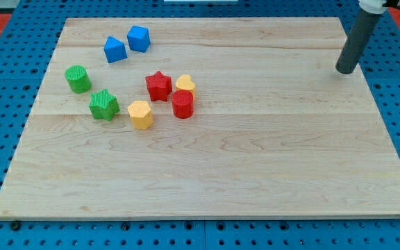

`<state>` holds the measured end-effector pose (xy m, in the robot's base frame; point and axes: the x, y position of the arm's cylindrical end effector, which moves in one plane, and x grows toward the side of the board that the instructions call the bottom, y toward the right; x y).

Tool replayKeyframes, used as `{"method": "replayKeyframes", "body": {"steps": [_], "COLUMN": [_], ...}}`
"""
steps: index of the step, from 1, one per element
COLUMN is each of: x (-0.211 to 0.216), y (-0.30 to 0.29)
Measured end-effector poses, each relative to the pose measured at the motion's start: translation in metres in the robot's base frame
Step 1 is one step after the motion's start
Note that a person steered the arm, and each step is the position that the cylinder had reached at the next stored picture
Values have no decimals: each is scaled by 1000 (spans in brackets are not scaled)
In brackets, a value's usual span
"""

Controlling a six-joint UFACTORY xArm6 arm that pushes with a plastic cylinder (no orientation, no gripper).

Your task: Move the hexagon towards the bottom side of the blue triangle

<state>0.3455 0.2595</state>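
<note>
The yellow hexagon lies on the wooden tabletop, left of centre, in the lower part of a loose cluster of blocks. The blue triangle sits towards the view's top left, well apart from the hexagon, with a blue cube just beside it on its right, nearly touching.

My tip rests near the view's top right corner of the tabletop, far from every block; the rod rises from it out of the top edge. This arm carries no jaws, so there is no opening or closing to tell of.

Around the hexagon: a green star stands just to its left with a small gap, and a green cylinder lies further up and left. To the hexagon's right a red cylinder stands close, touching or almost touching a yellow block behind it, whose shape I cannot make out for sure. A red star sits just above the hexagon, beside that yellow block.

Between the hexagon and the underside of the triangle, the green star and green cylinder flank the line on the left and the red star on the right; the strip of wood directly below the triangle is bare.
</note>
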Motion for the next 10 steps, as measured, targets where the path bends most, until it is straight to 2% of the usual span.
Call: {"method": "replayKeyframes", "body": {"steps": [2, 3, 4, 5, 6, 7, 10], "x": [6, 59, 129, 150, 152, 152, 152], "y": [-3, -8, -67, -168, -273, -332, -334]}}
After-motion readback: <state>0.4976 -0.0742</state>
